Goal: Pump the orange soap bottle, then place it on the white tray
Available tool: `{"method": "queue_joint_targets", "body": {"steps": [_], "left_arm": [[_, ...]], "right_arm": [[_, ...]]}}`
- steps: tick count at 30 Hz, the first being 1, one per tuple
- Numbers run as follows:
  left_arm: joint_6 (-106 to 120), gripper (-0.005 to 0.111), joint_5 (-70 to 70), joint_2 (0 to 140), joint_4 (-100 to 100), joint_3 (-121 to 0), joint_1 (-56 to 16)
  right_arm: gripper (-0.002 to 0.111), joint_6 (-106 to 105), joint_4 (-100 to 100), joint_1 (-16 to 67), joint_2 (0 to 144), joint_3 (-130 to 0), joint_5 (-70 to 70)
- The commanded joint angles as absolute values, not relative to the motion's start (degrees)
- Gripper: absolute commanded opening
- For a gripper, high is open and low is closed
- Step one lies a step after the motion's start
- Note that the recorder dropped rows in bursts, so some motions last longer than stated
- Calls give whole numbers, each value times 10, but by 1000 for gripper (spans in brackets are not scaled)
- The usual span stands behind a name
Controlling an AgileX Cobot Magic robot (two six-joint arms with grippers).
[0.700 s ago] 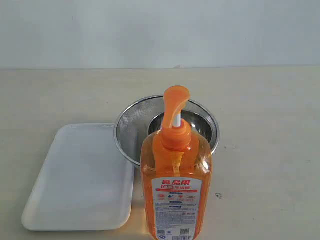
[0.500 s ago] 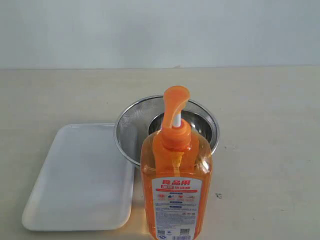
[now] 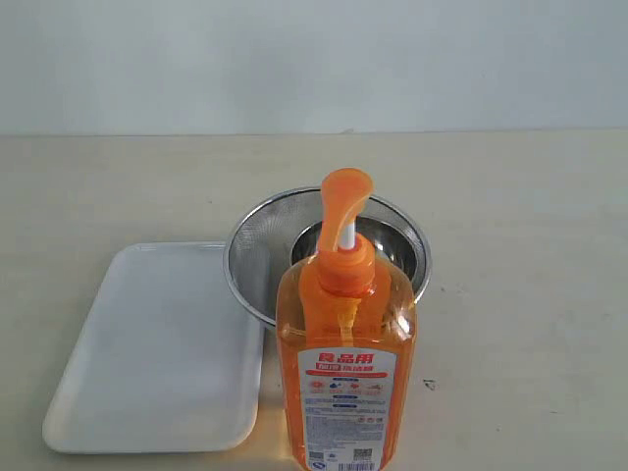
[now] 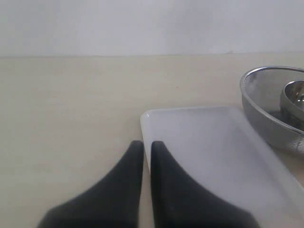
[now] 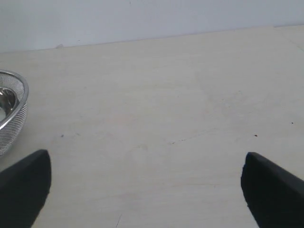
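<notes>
The orange soap bottle (image 3: 345, 363) stands upright at the front of the table, its orange pump head (image 3: 344, 195) raised on a white stem. To its left lies the white tray (image 3: 162, 343), holding nothing. Neither gripper shows in the exterior view. In the left wrist view my left gripper (image 4: 147, 145) is shut, its dark fingers together over the near corner of the white tray (image 4: 213, 152). In the right wrist view my right gripper (image 5: 147, 164) is open wide over bare table, with nothing between its fingers. The bottle is out of both wrist views.
A round steel mesh bowl (image 3: 257, 257) with a smaller steel bowl (image 3: 394, 245) inside it stands right behind the bottle and beside the tray's far right corner. The bowl's rim (image 4: 266, 118) shows in the left wrist view, and its edge (image 5: 12, 118) in the right wrist view.
</notes>
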State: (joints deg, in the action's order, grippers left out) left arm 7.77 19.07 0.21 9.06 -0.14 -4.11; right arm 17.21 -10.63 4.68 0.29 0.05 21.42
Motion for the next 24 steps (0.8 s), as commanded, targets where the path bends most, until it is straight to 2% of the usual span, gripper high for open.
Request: {"method": "queue_joint_targets", "body": {"steps": [1, 7, 10, 13, 16, 17, 24], "left_arm": [[80, 5, 189, 0, 90, 0, -46], [80, 5, 189, 0, 90, 0, -46], [80, 5, 189, 0, 90, 0, -46], [80, 5, 189, 0, 90, 0, -46], [80, 5, 189, 0, 90, 0, -46], [80, 5, 189, 0, 90, 0, -46], [80, 5, 189, 0, 90, 0, -46]], "right_arm": [[105, 190, -109, 46, 0, 0, 213], [104, 211, -109, 46, 0, 0, 215], [91, 221, -109, 46, 0, 0, 217], [59, 227, -107, 46, 0, 0, 217], [18, 245, -93, 46, 0, 0, 217], [0, 244, -93, 46, 0, 0, 217], [3, 245, -97, 46, 0, 0, 213]]}}
